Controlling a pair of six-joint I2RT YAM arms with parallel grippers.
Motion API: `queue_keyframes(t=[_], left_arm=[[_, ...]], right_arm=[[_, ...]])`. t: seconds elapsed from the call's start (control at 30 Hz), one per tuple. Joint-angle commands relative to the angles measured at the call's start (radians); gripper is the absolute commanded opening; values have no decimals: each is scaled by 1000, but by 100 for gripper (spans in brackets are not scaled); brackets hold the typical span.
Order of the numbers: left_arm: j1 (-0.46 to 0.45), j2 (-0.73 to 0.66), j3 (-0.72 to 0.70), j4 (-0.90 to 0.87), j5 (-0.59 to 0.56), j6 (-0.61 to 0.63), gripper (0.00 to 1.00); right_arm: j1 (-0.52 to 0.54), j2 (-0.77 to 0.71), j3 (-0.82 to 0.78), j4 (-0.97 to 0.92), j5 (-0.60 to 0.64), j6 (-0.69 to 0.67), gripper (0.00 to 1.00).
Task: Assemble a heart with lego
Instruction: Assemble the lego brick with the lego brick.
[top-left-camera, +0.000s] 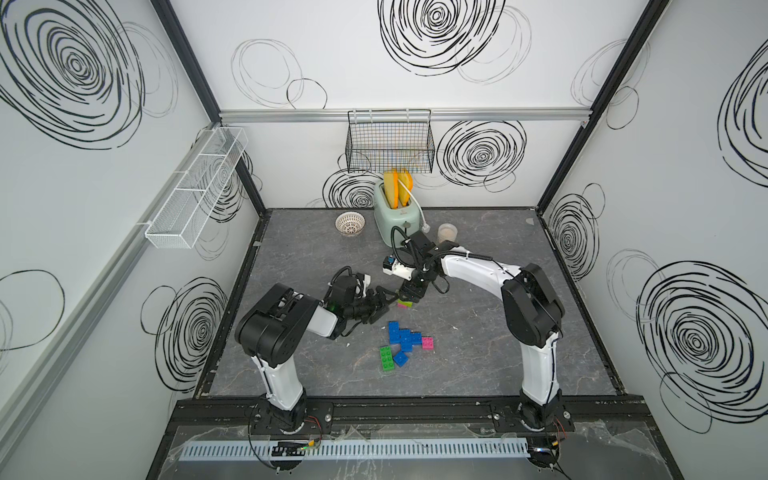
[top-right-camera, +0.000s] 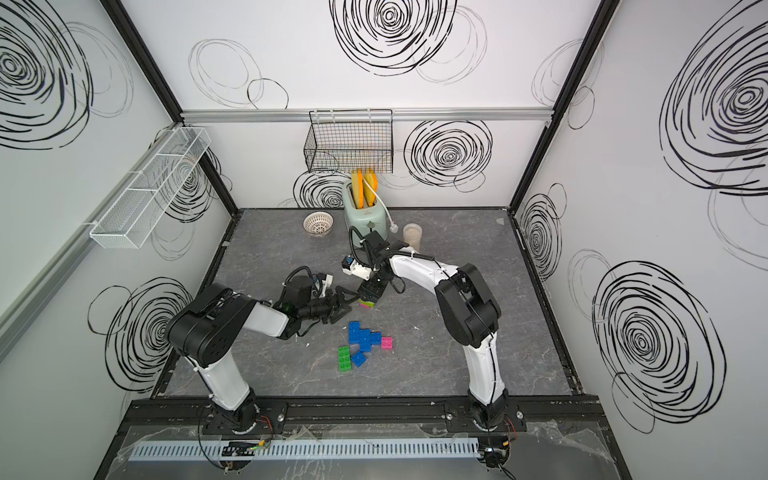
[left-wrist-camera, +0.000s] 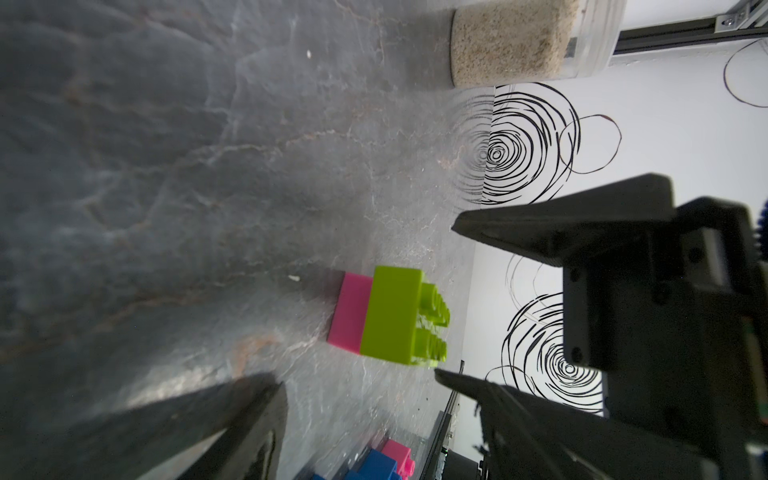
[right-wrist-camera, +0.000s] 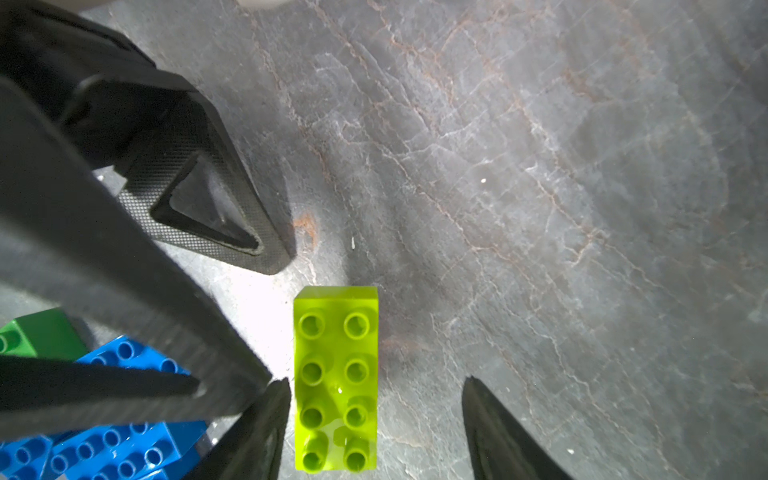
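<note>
Directly below right tool (right-wrist-camera: 377, 379) — lime brick (right-wrist-camera: 336, 378) (on pink brick (left-wrist-camera: 351, 311)), jaws apart

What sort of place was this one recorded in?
Probably a lab robot test cell, part mock kitchen: scribble-patterned panel walls on metal framing, left arm and right arm bolted to a front rail, a toaster below a wire basket.

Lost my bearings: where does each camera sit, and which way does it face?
Top views: high over the base rail, looking down toward the back wall; both arms, left hand and right hand show.
Left wrist: low on the left arm, looking across the table at the lime brick on a pink brick; one own finger, plus the right hand.
Right wrist: straight down on the lime brick; own fingertips either side, left hand's fingers beside.
Shared: both wrist views show the lime brick.
</note>
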Motion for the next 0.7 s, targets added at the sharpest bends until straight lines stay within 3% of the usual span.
queue_keyframes(t=[0.0, 0.67], left_arm=[[9, -18, -15, 8, 5, -11, 78], [15, -12, -20, 7, 3, -9, 78]], right_arm=[[11, -3, -8, -33, -36, -13, 68], [15, 29, -21, -42, -42, -11, 56]])
